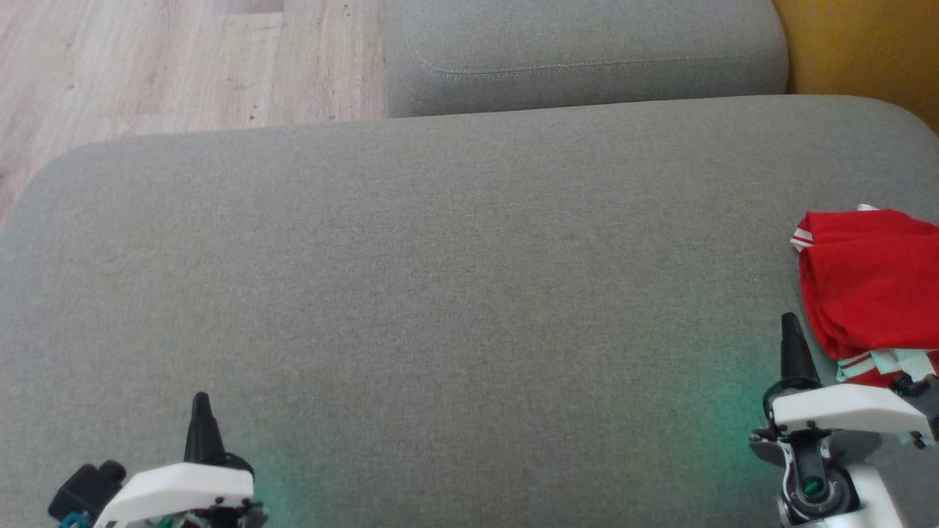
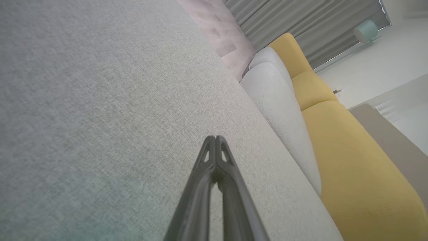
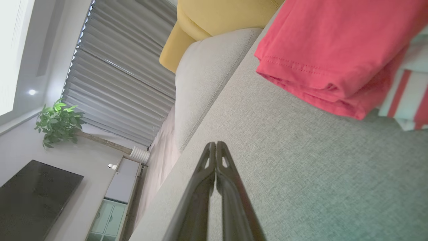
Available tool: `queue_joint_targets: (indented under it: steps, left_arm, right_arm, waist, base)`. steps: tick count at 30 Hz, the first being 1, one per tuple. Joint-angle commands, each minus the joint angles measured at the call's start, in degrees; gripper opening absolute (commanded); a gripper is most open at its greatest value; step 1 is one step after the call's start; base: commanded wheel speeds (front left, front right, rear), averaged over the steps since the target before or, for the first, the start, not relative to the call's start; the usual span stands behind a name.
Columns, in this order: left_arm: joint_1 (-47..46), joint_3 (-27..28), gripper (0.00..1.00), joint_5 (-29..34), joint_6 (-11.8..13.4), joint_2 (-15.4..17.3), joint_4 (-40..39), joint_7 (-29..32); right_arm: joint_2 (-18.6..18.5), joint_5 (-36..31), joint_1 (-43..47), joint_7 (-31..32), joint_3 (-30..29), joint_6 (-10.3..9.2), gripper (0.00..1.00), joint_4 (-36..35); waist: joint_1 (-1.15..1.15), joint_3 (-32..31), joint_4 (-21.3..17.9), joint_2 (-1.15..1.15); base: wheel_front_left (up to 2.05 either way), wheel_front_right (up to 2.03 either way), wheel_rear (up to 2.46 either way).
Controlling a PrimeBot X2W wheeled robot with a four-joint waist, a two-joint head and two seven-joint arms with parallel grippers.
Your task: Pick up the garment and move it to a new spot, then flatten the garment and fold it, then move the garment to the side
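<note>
Red garment [image 1: 873,282] folded on couch | left gripper [image 1: 200,402] closed, empty | right gripper [image 1: 789,323] closed, empty, beside garment

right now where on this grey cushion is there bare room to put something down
Most of the grey seat cushion is bare: the wide stretch between the left gripper and right gripper, up to the smaller grey cushion behind. Crowded only at the right edge, where the folded red garment lies beside the right gripper.
</note>
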Motion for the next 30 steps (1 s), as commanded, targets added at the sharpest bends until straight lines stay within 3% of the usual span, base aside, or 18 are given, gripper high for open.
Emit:
queue_joint_targets:
  steps: [1, 30]
  left_arm:
    - [-3.31, 2.01, 0.00, -1.91, -0.28, 0.23, -2.36, 0.54]
    - [-4.19, 4.28, 0.00, -21.07, -2.05, 0.30, -5.16, 5.28]
  right_arm:
    - [-0.26, 1.99, -1.32, 0.65, 0.43, -0.03, 0.00, -2.69]
    - [-0.26, 21.02, 0.09, 5.26, -1.53, -0.04, 0.00, -8.02]
  waist:
    - [0.00, 0.00, -0.01, 0.00]
    - [0.00, 0.01, -0.23, 0.00]
  base:
    - [0.00, 0.00, 0.00]
    - [0.00, 0.00, 0.00]
